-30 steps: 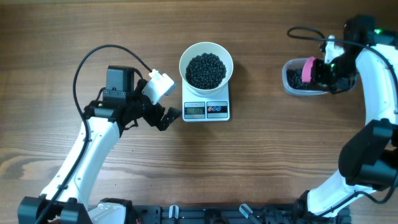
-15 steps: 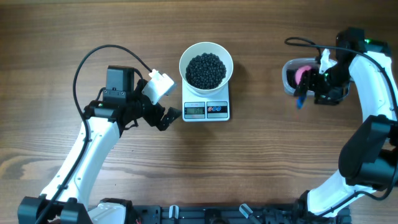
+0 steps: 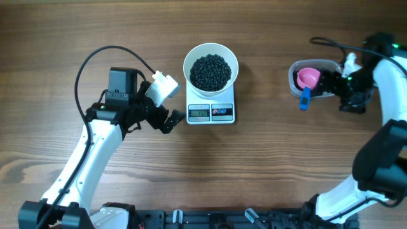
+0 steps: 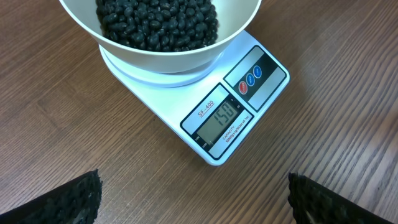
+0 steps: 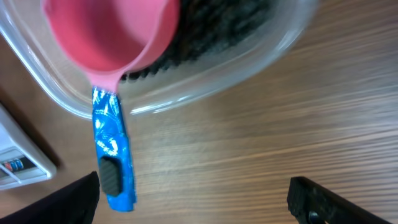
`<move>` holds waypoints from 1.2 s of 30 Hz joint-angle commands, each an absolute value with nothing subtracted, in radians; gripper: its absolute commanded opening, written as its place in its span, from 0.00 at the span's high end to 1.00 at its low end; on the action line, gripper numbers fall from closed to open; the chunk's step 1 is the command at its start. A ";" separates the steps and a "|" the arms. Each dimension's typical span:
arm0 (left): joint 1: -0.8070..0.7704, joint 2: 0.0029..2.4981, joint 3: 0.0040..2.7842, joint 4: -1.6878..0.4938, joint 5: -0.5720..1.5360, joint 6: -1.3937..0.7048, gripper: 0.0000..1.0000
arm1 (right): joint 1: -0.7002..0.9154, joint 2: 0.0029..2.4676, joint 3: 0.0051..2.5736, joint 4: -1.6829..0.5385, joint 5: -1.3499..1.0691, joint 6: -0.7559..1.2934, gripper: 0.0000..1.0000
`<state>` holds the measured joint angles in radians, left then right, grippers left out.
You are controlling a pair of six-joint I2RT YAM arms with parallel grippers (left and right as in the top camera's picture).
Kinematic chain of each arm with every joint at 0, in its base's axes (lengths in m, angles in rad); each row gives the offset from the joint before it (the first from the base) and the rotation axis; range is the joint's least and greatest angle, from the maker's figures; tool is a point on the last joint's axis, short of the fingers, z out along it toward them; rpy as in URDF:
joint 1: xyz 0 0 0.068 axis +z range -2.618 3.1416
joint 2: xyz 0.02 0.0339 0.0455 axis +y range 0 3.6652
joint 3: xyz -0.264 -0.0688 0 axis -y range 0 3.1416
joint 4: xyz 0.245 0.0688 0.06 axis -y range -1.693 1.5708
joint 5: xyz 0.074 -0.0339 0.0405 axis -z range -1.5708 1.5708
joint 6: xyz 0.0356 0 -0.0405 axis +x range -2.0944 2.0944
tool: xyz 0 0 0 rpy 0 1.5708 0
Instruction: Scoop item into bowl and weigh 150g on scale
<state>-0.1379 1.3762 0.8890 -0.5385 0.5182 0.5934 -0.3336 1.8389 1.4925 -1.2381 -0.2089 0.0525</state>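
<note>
In the left wrist view the left gripper [image 4: 199,202] is hanging with its jaws released, the two black tips showing at the bottom corners of the frame with only brown wooden bench [image 4: 93,143] between them. Just beyond, the small white rectangular digital scale [image 4: 177,102] is sitting on the bench. Its grey display [image 4: 219,120] is reading "150", with "SF-400" printed along its edge, and one red button [image 4: 242,87] and two blue ones are showing beside it. At the top of the frame the round white bowl [image 4: 180,59] is resting on the scale's platform, holding a heap of tiny round glossy black beans [image 4: 155,22].

In the right wrist view the right gripper [image 5: 199,202] is gaping wide, grasping nothing. Past it, the small pink scoop [image 5: 112,37] is lying in the clear plastic tub [image 5: 205,93], its blue handle [image 5: 112,155] sticking out over the rim toward the lower left.
</note>
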 commanded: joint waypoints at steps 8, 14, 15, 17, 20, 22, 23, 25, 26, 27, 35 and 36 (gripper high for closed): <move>-0.135 1.375 0.883 -0.539 0.526 0.598 0.00 | -0.373 1.620 1.502 -1.100 -0.332 -0.033 0.00; -0.135 1.375 0.883 -0.539 0.526 0.598 0.00 | -0.373 1.620 1.497 -1.073 -0.331 -0.023 0.00; -0.135 1.375 0.883 -0.538 0.526 0.598 0.00 | -0.373 1.620 1.497 -1.069 -0.332 -0.023 0.00; -0.135 1.375 0.883 -0.539 0.526 0.598 0.00 | -0.373 1.620 1.497 -1.054 -0.331 -0.023 0.00; -0.135 1.375 0.883 -0.539 0.526 0.598 0.00 | -0.373 1.620 1.497 -1.029 -0.331 -0.023 0.00; -0.135 1.375 0.883 -0.538 0.526 0.598 0.00 | -0.373 1.620 1.497 -1.008 -0.331 -0.023 0.00; -0.135 1.375 0.883 -0.538 0.526 0.598 0.00 | -0.373 1.620 1.497 -0.999 -0.331 -0.023 0.00; -0.135 1.375 0.883 -0.538 0.526 0.598 0.00 | -0.373 1.620 1.497 -0.992 -0.331 -0.023 0.00; -0.135 1.375 0.883 -0.538 0.526 0.598 0.00 | -0.373 1.620 1.497 -0.989 -0.331 -0.023 0.00; -0.135 1.375 0.883 -0.539 0.526 0.598 0.00 | -0.373 1.620 1.497 -0.986 -0.331 -0.023 0.00; -0.135 1.375 0.883 -0.539 0.526 0.598 0.00 | -0.373 1.620 1.497 -0.983 -0.331 -0.023 0.00; -0.135 1.375 0.883 -0.539 0.526 0.598 0.00 | -0.373 1.620 1.497 -0.983 -0.331 -0.023 0.00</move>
